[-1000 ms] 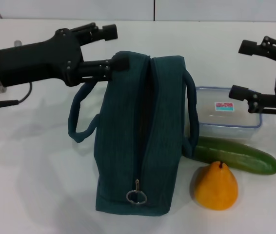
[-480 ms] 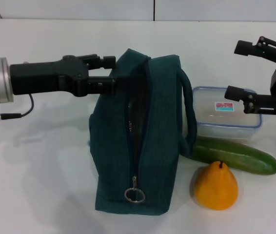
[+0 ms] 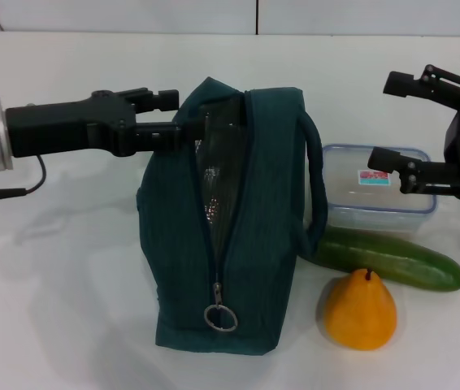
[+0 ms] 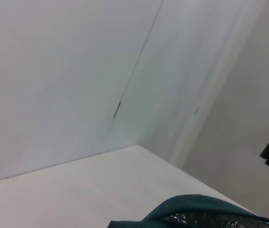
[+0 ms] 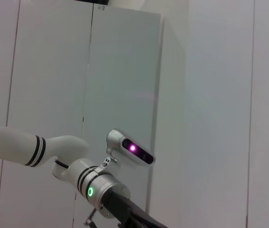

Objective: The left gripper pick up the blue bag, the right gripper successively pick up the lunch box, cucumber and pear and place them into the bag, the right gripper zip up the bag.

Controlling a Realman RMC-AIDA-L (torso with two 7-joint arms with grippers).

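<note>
- Left gripper (image 3: 183,120), black two-fingered claw on a silver wrist, reaches in from my left; its fingers are open at the top left edge of the dark teal-blue fabric bag (image 3: 246,244), right at the mouth.
- Bag stands upright on the white tabletop (image 3: 67,292), leaning a little. Zipper partly undone: silver quilted lining shows in the gap near the fingers, and the metal ring pull (image 3: 221,317) hangs low on the near end.
- One loop handle (image 3: 319,195) arcs off the bag's right side, toward the food.
- Right gripper (image 3: 387,120), matching black claw, hovers above the clear rectangular plastic lunch box with the blue-rimmed lid (image 3: 380,199), fingers spread wide and holding nothing. Lower finger overlaps the box's red-and-white label from my head camera; I can't tell contact.
- Long dark green cucumber (image 3: 392,260) lies just in front of the lunch box, one end near the bag's handle. Yellow-orange pear (image 3: 360,313) sits upright just in front of the cucumber, right of the bag.
- Left wrist camera only gives me the bag rim (image 4: 196,211) with a strip of silver lining, plus white tabletop, wall and a black gripper tip at the right edge.
- Right wrist camera shows none of the objects: just wall panels and the left arm (image 5: 96,187) with its green light.
</note>
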